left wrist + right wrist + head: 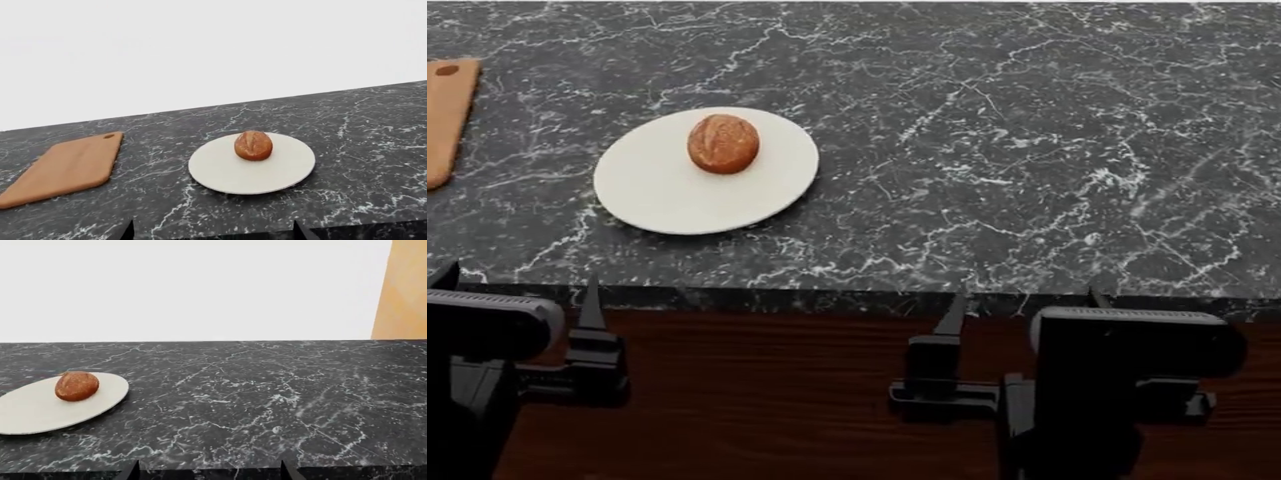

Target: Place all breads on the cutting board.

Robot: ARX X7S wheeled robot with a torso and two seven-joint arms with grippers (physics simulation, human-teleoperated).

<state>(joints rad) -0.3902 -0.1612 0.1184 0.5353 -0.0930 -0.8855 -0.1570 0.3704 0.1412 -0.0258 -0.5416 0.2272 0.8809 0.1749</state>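
One bread roll point(723, 143) sits on white plate point(654, 195), marble tabletop point(1028, 150); one cutting board point(67, 167) lies apart, beyond plate's left. Your left hand point(518, 300) and right hand point(1025, 305) hang at near edge, both spread wide, grasping nothing

The table point(1028, 150) has a black marble top with white veins and a dark brown wooden front. Behind it is a plain white wall point(200, 50), and a light orange-brown panel point(407, 290) stands at one side.
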